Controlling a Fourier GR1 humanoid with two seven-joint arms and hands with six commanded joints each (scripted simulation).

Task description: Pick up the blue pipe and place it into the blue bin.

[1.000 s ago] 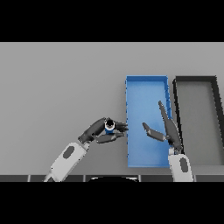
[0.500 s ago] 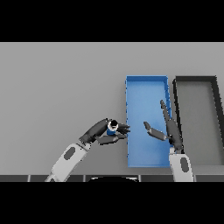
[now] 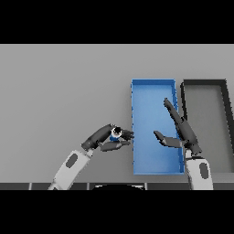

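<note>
- The blue pipe (image 3: 115, 133) is held in the left hand (image 3: 106, 139), with the fingers (image 3: 119, 144) and thumb curled round it so that it is pinched between them.
- Only a short piece of the pipe is seen, with its open round end turned toward the camera; a white rim surrounds a dark hollow.
- The pipe and the left hand are placed just beside the left wall of the blue bin (image 3: 135, 137), outside it, above the grey counter (image 3: 59, 91). The fingertips reach close to that wall; whether they touch it cannot be told.
- The left arm (image 3: 71, 164) is seen entering from the lower edge, slanting up and to the right toward the bin.
- The blue bin is a long rectangular tray set lengthwise away from the robot, right of the centre of the counter.
- The right hand (image 3: 183, 132) is held open over the right half of the blue bin, its fingers straight and pointing away from the robot, the thumb spread out to the left. Nothing is held in it.
- A dark grey bin (image 3: 227, 119) of similar shape is set just to the right of the blue one, parallel to it.
</note>
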